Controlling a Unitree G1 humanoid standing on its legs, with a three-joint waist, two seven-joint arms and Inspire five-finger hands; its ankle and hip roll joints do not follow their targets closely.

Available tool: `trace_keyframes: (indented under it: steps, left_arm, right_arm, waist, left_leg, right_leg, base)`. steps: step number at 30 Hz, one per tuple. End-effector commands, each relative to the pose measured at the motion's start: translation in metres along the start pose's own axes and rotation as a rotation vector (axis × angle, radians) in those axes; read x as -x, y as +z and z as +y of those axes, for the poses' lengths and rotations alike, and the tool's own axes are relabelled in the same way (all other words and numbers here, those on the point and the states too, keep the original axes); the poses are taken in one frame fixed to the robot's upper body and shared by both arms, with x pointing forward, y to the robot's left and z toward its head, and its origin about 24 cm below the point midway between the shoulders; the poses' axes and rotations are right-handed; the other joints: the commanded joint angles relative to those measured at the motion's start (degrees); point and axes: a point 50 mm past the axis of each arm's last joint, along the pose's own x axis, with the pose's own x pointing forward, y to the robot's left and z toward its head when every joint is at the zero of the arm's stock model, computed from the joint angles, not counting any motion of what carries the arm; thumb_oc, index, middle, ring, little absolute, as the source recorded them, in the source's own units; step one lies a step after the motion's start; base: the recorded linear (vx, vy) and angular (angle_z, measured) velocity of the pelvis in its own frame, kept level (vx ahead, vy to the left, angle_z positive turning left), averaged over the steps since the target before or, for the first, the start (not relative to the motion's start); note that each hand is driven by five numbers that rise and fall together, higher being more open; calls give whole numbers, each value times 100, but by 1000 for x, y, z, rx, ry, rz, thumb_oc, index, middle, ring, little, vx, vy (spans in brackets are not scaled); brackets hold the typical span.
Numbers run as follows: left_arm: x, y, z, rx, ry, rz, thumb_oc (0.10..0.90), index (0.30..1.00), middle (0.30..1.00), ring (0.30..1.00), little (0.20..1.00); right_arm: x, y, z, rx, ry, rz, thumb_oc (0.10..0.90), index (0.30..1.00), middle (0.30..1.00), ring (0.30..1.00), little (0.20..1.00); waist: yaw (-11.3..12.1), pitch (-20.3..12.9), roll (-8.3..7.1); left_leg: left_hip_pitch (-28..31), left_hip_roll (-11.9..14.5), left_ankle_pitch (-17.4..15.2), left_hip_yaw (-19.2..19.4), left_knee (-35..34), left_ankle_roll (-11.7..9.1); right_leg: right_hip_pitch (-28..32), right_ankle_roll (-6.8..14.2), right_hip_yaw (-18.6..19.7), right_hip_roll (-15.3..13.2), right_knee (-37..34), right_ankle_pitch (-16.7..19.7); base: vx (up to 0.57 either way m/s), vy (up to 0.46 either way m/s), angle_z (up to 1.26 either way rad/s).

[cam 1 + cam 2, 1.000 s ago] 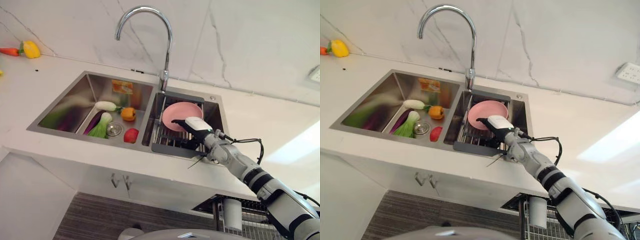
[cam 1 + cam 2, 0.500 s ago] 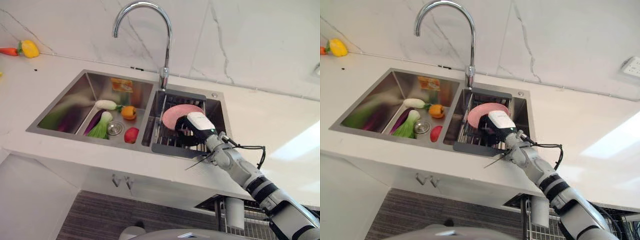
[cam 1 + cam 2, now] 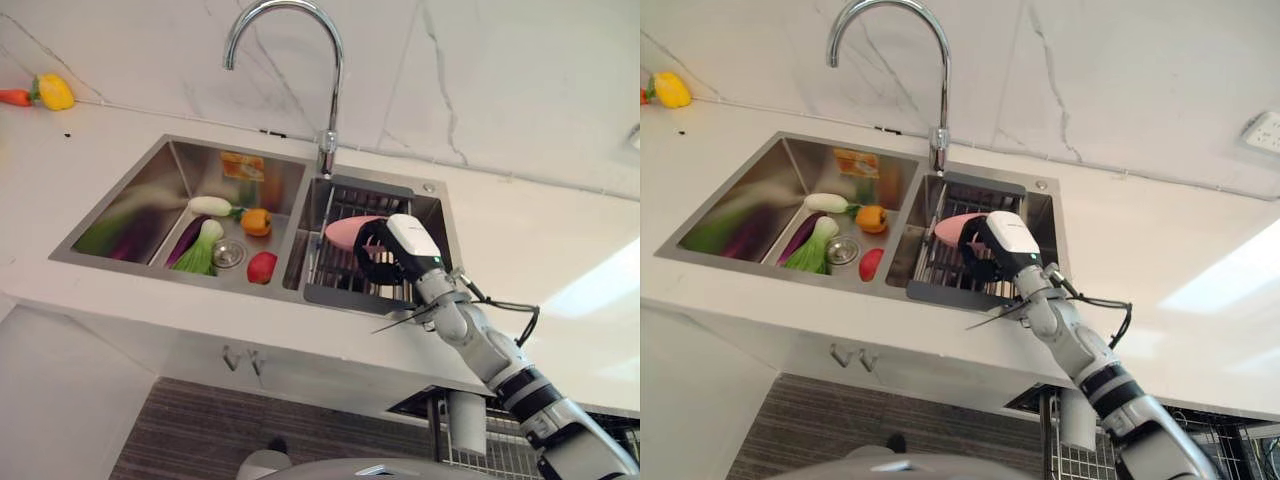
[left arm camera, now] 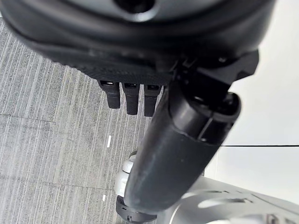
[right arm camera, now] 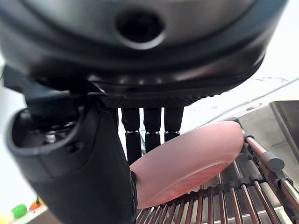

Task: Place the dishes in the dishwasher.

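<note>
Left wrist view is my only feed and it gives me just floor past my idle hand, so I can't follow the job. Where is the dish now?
Observer: The pink plate is pinched in the right hand, over the wire rack in the sink's right basin.
Operator: Flat or tilted?
Observer: Tilted, almost edge-on from the head camera.
Operator: Anything in the other basin?
Observer: Toy vegetables, including a bok choy, a tomato and an orange pepper.

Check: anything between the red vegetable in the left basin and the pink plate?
The divider wall between the basins and the rack's wire bars, in both eye views. The right hand grips the pink plate.
</note>
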Motion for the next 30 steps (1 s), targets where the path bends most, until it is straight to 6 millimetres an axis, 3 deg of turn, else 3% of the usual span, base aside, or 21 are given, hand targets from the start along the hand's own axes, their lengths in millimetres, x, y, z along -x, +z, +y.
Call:
trace_keyframes:
  steps: [1, 8, 18, 27, 30]
  left_arm:
    - [1, -4, -11, -79, -14, 35, 800, 900, 900, 900, 900]
    - [2, -11, -13, -39, 0, 65, 800, 900, 900, 900, 900]
    - [3, -13, -17, -20, -1, 72, 800, 900, 900, 900, 900]
    - [4, -14, -20, -18, -10, 79, 800, 900, 900, 900, 900]
    - [4, -12, -24, -30, -26, 65, 800, 900, 900, 900, 900]
  right_arm:
    - [-14, 17, -59, -102, -296, -92, 400, 300, 300, 300, 300]
    - [9, 47, -107, -331, -586, -250, 400, 300, 300, 300, 300]
    - [30, 64, -140, -454, -785, -366, 400, 300, 300, 300, 300]
    - [54, 68, -164, -377, -918, -421, 400, 300, 300, 300, 300]
    - [62, 60, -170, -314, -943, -383, 400, 300, 300, 300, 300]
  waist:
    - [80, -242, 344]
    - [-99, -246, 365]
    - [-236, -265, 388]
    - [-458, -307, 427]
    - [-613, -349, 452]
  left_leg:
    - [136, 537, -458, 22, 20, -379]
    - [153, 540, -467, 98, 20, -368]
    - [187, 566, -488, 165, 20, -375]
    - [294, 680, -542, 387, 20, -422]
    - [422, 757, -595, 630, 26, -416]
  right_leg:
    - [-297, 484, 18, -569, 200, -25]
    - [-332, 471, 87, -543, 177, -14]
    - [-365, 446, 203, -489, 136, -14]
    - [-485, 440, 457, -340, 75, -27]
    - [-599, 441, 756, -216, 62, -44]
  base:
    - [0, 0, 0]
    - [-4, -1, -1]
    - [-1, -3, -9]
    - [10, -13, -11]
    - [34, -25, -41]
